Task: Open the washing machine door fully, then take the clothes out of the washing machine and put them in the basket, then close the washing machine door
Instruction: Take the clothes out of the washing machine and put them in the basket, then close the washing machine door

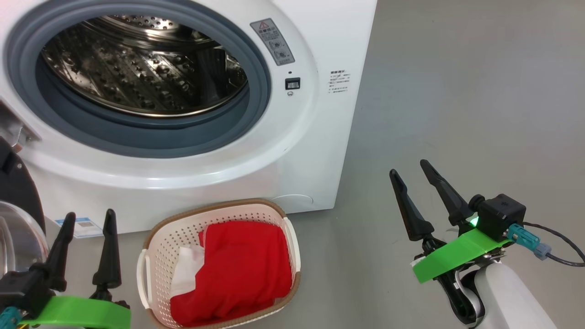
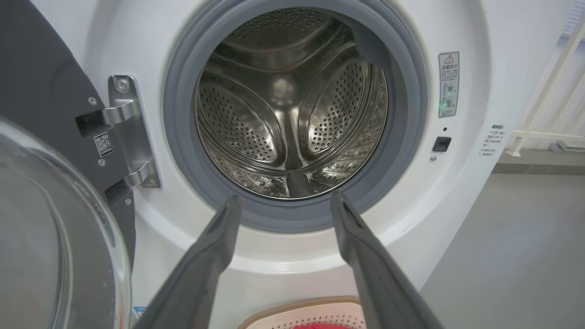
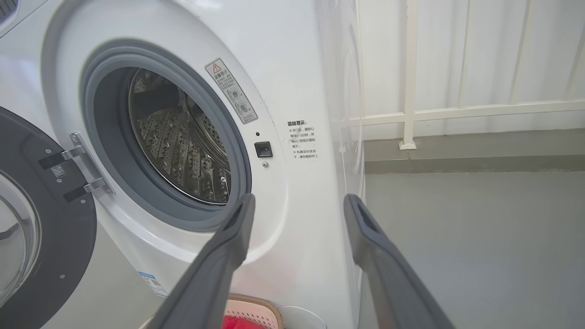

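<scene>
Open washing machine door (image 1: 16, 192) cut off at left edge, clothes (image 1: 242, 269) heaped in basket (image 1: 215, 206) at bottom centre, white cloth (image 1: 187, 269) half buried under red, washing machine (image 1: 297, 151) upper left, steel drum (image 1: 137, 68) partly shadowed, left gripper (image 1: 89, 214) lower left, right gripper (image 1: 408, 168) lower right, both spread wide, holding nothing, white railing (image 3: 409, 91) upper right of right wrist view.

The washing machine (image 1: 311, 137) is white with grey gasket (image 1: 260, 91), the basket (image 1: 173, 233) cream, brown-rimmed, the clothes (image 1: 247, 269) red and white.
</scene>
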### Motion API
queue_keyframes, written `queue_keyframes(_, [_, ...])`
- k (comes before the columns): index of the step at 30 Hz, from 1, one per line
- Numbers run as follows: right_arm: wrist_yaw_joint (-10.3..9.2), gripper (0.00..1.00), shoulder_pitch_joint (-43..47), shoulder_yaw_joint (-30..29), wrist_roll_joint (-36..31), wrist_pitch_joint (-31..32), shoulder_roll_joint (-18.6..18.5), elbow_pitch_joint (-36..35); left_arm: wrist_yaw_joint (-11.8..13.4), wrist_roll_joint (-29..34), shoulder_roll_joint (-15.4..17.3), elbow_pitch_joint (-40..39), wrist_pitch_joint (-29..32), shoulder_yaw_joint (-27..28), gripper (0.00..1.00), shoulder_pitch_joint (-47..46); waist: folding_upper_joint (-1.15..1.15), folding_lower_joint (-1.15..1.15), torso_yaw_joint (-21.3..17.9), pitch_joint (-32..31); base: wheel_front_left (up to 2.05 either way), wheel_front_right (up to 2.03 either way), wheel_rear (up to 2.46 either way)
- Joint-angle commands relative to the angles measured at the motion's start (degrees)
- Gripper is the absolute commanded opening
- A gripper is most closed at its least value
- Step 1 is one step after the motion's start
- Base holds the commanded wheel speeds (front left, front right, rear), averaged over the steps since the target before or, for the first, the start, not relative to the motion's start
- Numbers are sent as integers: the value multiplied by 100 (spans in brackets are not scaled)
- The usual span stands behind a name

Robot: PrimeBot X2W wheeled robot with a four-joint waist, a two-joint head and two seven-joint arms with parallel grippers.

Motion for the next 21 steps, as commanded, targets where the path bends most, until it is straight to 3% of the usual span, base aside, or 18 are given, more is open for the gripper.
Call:
queue_keyframes(1, [9,100,41,133,114,-68,2,-122,24,-9,167,-169,-52,258,100,-93,0,0,10,-12,0,0,0])
queue_keyframes(21, [9,100,22,172,147,-68,-25,-99,-10,26,134,-88,-53,237,100,-130,0,0,23,-9,0,0,0])
